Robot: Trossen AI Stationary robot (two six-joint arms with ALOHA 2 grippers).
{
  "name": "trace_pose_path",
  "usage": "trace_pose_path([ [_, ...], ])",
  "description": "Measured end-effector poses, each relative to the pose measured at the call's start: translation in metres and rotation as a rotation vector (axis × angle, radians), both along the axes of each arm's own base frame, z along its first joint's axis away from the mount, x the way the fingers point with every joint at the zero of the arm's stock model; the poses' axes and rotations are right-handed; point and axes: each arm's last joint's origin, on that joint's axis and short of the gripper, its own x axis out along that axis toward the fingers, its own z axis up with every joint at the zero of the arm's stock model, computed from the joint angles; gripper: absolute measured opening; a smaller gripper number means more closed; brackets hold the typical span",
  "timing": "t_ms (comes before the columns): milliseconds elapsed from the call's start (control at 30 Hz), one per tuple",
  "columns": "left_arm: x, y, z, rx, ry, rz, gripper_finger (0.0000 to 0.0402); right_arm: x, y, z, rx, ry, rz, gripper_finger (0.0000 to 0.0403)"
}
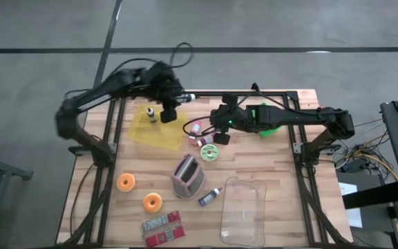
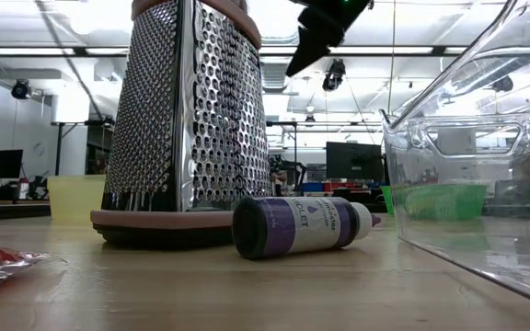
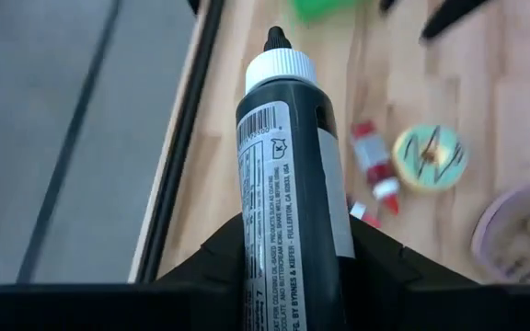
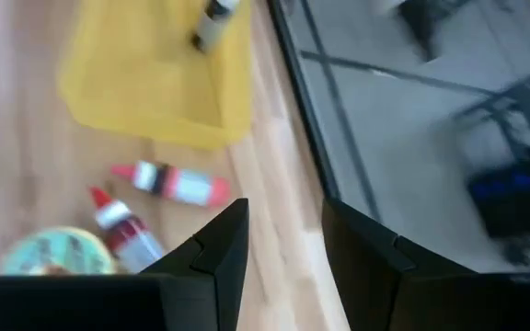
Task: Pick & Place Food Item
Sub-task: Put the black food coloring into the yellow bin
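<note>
Your left gripper [image 3: 293, 267] is clamped on a dark bottle [image 3: 288, 175] above the yellow tray [image 1: 159, 128]. Your right gripper [image 4: 279, 239], parted and empty, hangs over the wooden table [image 1: 282, 173] near red bottles [image 4: 168, 182] and a green donut [image 1: 209, 153]; beyond lies grey floor [image 1: 254, 28].

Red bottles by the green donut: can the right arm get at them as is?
Probably yes. The right gripper hangs open and empty well above the table, off to the side of the two red bottles, with nothing between; the left gripper is off over the yellow tray, holding a black bottle.

Grater [image 1: 187, 175] stands between donuts [image 1: 126, 182] and clear bin [image 1: 244, 210].
</note>
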Motion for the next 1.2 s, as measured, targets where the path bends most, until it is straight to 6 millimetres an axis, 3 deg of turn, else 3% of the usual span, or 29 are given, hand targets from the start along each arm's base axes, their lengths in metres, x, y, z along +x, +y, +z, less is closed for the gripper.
trace_pose_path([
  [167,-0.043,-0.022,-0.002,0.034,-0.33,-0.023,0.0124,0.002,0.003,0.002,0.031,-0.111,0.107,0.013],
  [267,-0.064,-0.035,-0.014,0.045,-0.525,-0.058,0.0124,0.005,0.005,0.003,0.057,-0.171,0.191,0.0132],
  [433,-0.091,-0.053,-0.044,0.105,-0.814,-0.123,0.0124,0.007,0.008,0.007,0.079,-0.28,0.333,0.0132],
  [667,-0.109,-0.063,-0.107,0.168,-1.098,-0.164,0.0124,0.013,0.012,0.024,0.086,-0.471,0.491,0.0132],
  [767,-0.113,-0.065,-0.13,0.164,-1.139,-0.168,0.0124,0.014,0.013,0.034,0.1,-0.575,0.575,0.0132],
  [900,-0.115,-0.066,-0.143,0.148,-1.137,-0.166,0.0124,0.014,0.006,0.042,0.107,-0.633,0.594,0.0137],
  [1200,-0.11,-0.065,-0.163,0.112,-1.071,-0.175,0.0124,0.022,-0.026,0.044,0.194,-0.462,0.433,0.0206],
])
